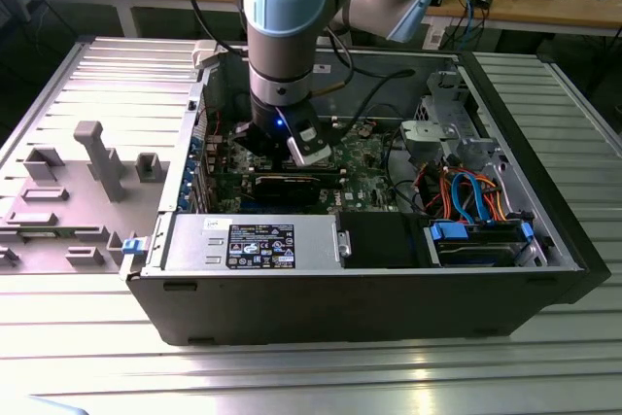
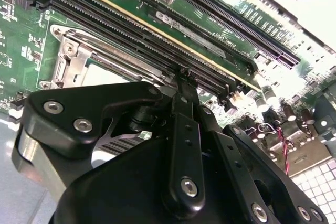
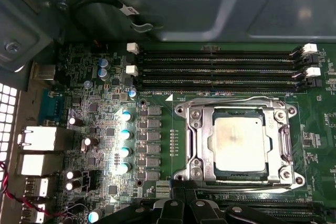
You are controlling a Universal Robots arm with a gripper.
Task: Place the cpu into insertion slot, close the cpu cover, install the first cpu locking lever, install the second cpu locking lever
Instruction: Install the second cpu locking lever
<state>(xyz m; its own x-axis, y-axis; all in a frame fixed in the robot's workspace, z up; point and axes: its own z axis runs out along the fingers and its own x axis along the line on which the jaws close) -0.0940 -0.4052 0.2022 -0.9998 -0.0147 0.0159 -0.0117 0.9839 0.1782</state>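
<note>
1. Cpu (image 3: 239, 142) work takes place inside an open computer case (image 1: 369, 289) lying on a ribbed metal surface (image 1: 292, 376); grey plastic fixtures (image 1: 97, 157) sit on that surface toward the exterior view's left.
2. Robot arm (image 1: 282, 26) reaches down into the case, its gripper (image 2: 184, 85) low over the green motherboard (image 3: 105, 129), just beside the long black memory slots (image 3: 215, 69).
3. The jaws are closed, and nothing is seen held in them.
4. Insertion slot (image 3: 197, 179) lies beside the memory slots, with the cpu cover (image 3: 199, 135) lying flat around the chip.
5. Pale silvery cpu sits seated in the slot, showing through the cover's window.
</note>
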